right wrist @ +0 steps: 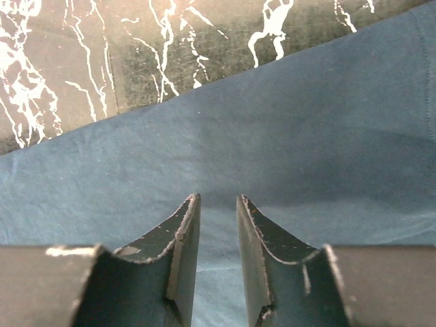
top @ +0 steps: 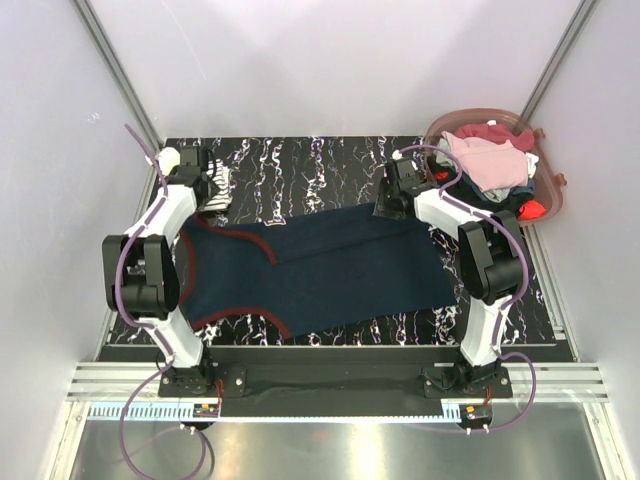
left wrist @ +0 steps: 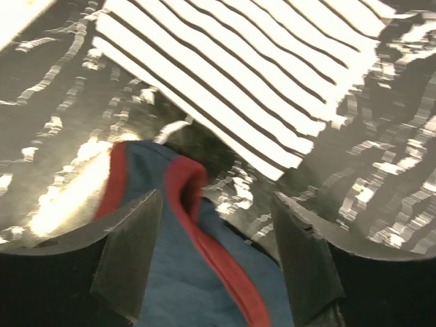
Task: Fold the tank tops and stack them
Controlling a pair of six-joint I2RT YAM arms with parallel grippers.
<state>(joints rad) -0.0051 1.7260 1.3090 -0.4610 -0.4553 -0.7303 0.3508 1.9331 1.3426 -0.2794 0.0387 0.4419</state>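
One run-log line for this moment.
navy tank top: flat, unfolded | left gripper: open over red-trimmed strap | right gripper: narrow gap over far edge, grip unclear | striped tank top: far-left corner

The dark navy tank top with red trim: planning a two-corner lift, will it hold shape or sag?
Probably floppy: the dark navy tank top lies flat with soft wrinkles, so it should sag between grips. Likely light; its thin red-trimmed strap edge curls loosely.

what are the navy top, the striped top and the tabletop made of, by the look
Navy tank top: soft matte cloth, perhaps cotton; it lies limp and creased, with red trim.
Striped tank top: thin soft cloth, folded; blurred, so weave unclear.
Tabletop: hard, glossy, black with white marble veining; stone or printed laminate, cannot tell.
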